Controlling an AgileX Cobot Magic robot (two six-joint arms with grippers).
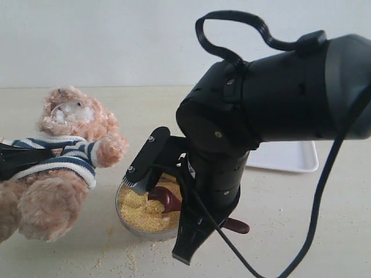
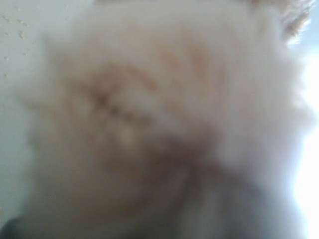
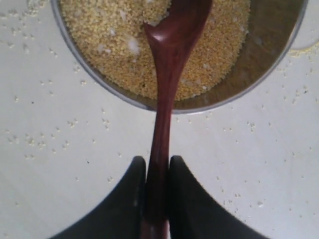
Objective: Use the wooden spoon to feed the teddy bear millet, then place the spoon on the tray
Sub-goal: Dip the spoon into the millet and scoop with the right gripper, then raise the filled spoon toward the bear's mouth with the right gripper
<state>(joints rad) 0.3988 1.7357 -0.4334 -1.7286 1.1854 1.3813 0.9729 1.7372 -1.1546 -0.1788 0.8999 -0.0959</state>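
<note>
Going from the biggest thing down, the pale tabletop (image 1: 324, 220) carries everything I count here: one bear, one tray, one bowl and one spoon, with my two arms at work. The right arm fills most of the exterior view, bent down over the bowl, with a black cable looping over it. The one teddy bear (image 1: 64, 168) leans back on the far side of the bowl from my right gripper (image 3: 157, 164), one furry paw reaching close to the bowl's rim. My left gripper (image 1: 17, 161) shows only as a black finger lying across the bear's striped shirt. Its own camera is filled with blurred fur (image 2: 149, 124), so I cannot tell whether it is spread or clamped. The single white tray (image 1: 284, 157) lies behind the right arm, well apart from the gripper and half hidden by it. The one round metal bowl (image 3: 269, 55) sits just ahead of the right gripper's fingertips, and the millet (image 3: 99, 50) covers most of its floor. The wooden spoon (image 3: 164, 74) is pinched by its handle between the right gripper's two black fingers. The handle crosses the bowl's rim and the oval end rests in the millet. Loose grains (image 3: 65, 139) lie scattered on the tabletop around the gripper and the bowl, too many to count.
</note>
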